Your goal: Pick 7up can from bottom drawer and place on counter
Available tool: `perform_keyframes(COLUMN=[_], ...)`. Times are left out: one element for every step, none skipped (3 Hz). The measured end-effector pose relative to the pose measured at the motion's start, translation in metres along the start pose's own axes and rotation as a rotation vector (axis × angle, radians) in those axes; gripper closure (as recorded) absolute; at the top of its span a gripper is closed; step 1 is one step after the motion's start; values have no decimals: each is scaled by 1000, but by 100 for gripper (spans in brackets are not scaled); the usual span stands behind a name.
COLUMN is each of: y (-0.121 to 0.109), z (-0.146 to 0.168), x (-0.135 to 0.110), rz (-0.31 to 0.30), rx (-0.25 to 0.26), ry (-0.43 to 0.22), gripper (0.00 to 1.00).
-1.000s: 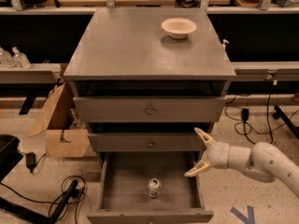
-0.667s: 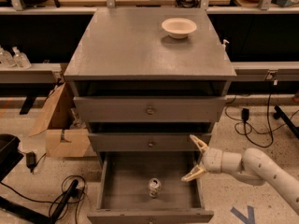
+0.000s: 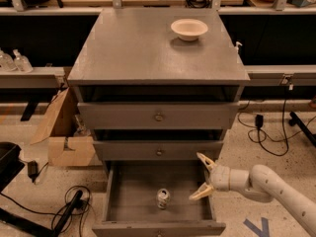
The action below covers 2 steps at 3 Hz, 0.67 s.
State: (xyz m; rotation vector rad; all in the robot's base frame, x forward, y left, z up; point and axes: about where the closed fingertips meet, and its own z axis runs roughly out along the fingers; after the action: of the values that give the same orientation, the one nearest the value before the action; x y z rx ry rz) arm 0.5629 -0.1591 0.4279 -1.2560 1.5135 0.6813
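Beneath the front-right corner of the worktop (image 3: 148, 48), my claw (image 3: 197, 177) gapes over the bottom drawer (image 3: 132, 194) — 7up can (image 3: 163, 198) near.

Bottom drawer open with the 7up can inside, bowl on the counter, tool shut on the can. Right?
No: the camera view shows the tool open, to the right of the 7up can and apart from it. The bottom drawer is open with the can inside, and the bowl is on the counter.

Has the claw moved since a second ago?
Yes. The open claw has shifted down and slightly left, further over the bottom drawer, nearer the 7up can.
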Motion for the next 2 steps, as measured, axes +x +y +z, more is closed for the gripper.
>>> perform_keyframes(y=[11, 36], z=[28, 99], x=[18, 60], rz=[14, 33], rx=[-27, -89], ry=[-11, -35], gripper=[0, 0])
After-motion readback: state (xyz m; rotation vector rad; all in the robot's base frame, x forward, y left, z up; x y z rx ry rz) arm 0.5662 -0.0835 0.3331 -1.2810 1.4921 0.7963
